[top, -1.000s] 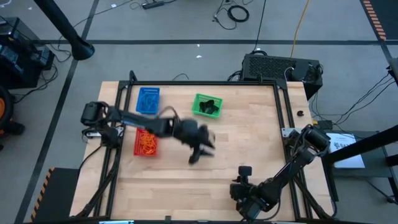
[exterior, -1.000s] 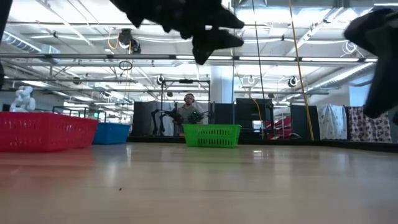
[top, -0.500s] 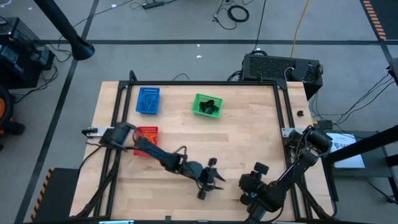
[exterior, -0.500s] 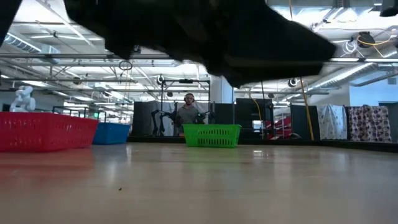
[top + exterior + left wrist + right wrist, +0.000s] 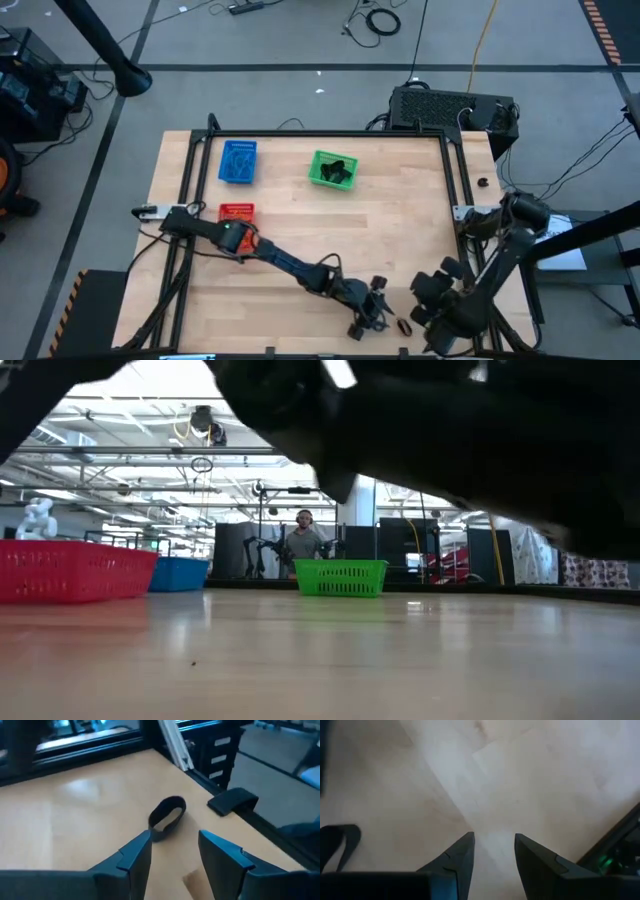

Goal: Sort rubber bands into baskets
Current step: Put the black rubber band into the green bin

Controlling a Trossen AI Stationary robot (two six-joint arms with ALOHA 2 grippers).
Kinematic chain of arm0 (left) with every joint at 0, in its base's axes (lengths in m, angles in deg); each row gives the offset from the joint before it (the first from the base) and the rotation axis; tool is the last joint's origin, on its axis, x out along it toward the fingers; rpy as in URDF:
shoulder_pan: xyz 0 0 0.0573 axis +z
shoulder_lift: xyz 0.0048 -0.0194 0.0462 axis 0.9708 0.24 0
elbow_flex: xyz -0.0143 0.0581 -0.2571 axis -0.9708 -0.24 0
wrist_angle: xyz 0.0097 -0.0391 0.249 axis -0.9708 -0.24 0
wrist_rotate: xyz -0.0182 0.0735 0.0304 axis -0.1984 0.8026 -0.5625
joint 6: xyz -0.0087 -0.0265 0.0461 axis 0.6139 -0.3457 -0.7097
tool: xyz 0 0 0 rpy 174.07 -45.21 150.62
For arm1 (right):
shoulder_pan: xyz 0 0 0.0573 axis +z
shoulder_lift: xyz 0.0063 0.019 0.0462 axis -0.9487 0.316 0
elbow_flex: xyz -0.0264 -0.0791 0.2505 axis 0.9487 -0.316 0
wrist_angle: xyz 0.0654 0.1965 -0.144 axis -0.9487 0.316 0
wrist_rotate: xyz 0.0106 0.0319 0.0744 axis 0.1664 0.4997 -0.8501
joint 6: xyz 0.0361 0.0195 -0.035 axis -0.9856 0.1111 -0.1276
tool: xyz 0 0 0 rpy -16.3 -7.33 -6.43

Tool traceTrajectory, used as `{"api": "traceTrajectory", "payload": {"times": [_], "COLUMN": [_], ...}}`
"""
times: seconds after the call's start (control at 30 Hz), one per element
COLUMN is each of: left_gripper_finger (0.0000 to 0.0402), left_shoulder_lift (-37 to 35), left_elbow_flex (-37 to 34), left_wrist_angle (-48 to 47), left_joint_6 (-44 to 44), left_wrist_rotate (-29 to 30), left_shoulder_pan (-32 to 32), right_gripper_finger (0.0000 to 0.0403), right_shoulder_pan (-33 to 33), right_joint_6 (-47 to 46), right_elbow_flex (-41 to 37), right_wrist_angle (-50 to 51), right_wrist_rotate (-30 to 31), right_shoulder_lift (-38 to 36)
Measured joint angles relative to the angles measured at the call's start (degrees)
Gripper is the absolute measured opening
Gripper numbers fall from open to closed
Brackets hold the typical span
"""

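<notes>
Near the table's (image 5: 400, 250) front edge, the left gripper (image 5: 372, 318) hovers, fingers spread and empty, just beside a black rubber band (image 5: 167, 817), the right gripper (image 5: 432, 300) likewise spread nearby.

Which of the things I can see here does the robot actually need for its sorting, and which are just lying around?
Part of the job:
- black rubber band on the table, just ahead of the open left gripper
- blue basket
- green basket
- red basket

Just lying about:
- black box behind the table
- cables on the floor
- person seated in the room beyond
</notes>
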Motion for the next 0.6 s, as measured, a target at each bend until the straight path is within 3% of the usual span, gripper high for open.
{"api": "traceTrajectory", "payload": {"times": [0.27,0.6], "left_gripper_finger": [0.0171,0.0171], "left_shoulder_lift": [6.64,8.06], "left_elbow_flex": [9.8,13.83], "left_wrist_angle": [-1.45,-4.12], "left_joint_6": [-13.13,-25.9], "left_wrist_rotate": [-2.15,-5.65], "left_shoulder_pan": [-0.03,-0.26], "right_gripper_finger": [0.0134,0.0134], "right_shoulder_pan": [4.61,5.32], "right_joint_6": [-3.31,-3.61], "right_elbow_flex": [0.0,0.0], "right_wrist_angle": [2.03,1.82], "right_wrist_rotate": [7.7,8.12], "right_shoulder_lift": [-3.33,-3.31]}}
